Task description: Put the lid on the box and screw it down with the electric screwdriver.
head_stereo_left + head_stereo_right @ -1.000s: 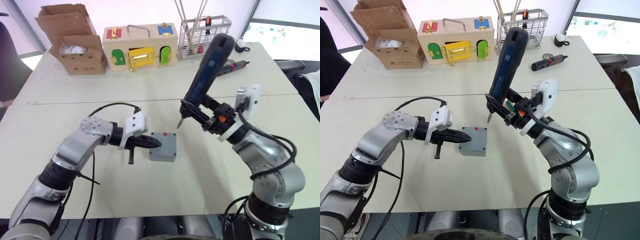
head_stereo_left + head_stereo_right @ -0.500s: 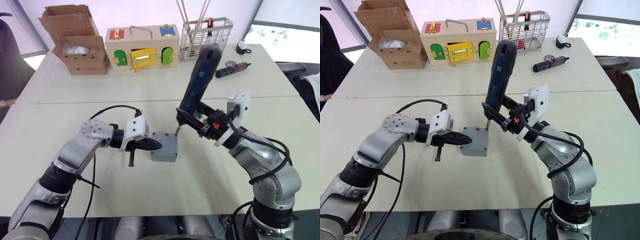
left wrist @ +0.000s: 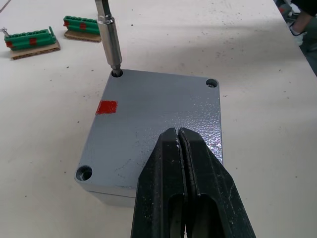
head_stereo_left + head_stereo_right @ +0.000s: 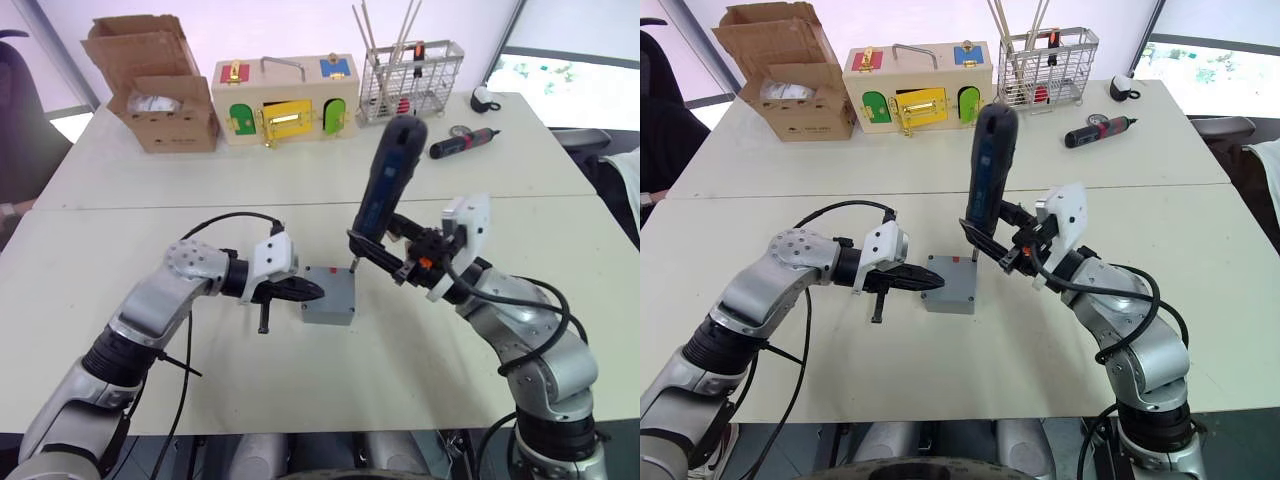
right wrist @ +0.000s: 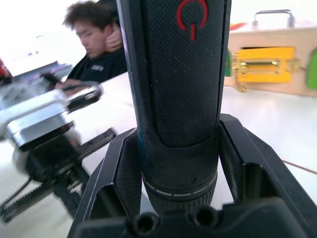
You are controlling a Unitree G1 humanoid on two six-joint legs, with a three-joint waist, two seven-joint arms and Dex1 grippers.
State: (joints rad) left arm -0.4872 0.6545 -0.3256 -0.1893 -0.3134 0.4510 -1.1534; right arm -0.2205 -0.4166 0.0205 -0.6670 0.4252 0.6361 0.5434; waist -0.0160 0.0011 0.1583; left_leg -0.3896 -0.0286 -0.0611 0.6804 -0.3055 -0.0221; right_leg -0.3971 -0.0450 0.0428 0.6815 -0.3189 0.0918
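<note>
screwdriver (image 4: pixel 985 165): dark body, stands nearly upright, leaning a bit away from the robot, over the far right corner of the lid
bit (image 3: pixel 109 37): tip sits in the lid's corner screw hole, seen in the left wrist view
right gripper (image 5: pixel 178 163): fingers clamp the screwdriver body from both sides, low on the barrel; red power symbol faces the wrist camera
lid (image 3: pixel 156 126): grey, sits flush on the box, red mark near the corner being driven; three corner holes in view, the fourth hidden behind the left fingers
box (image 4: pixel 329 296): on the near table, between the two arms, lid on top
left gripper (image 3: pixel 182 148): fingers pressed together, nothing between them, tips over the left-middle of the lid
table (image 4: pixel 940 380): white, two tabletops butted together
green strips (image 3: pixel 30 38): two, on cardboard bits, on the table past the box
far side: cardboard box (image 4: pixel 155 85), wooden box (image 4: pixel 285 95) with coloured doors, wire basket (image 4: pixel 410 72), small screwdriver (image 4: pixel 462 142)
person (image 5: pixel 96 37): seated, in the right wrist view's background
</note>
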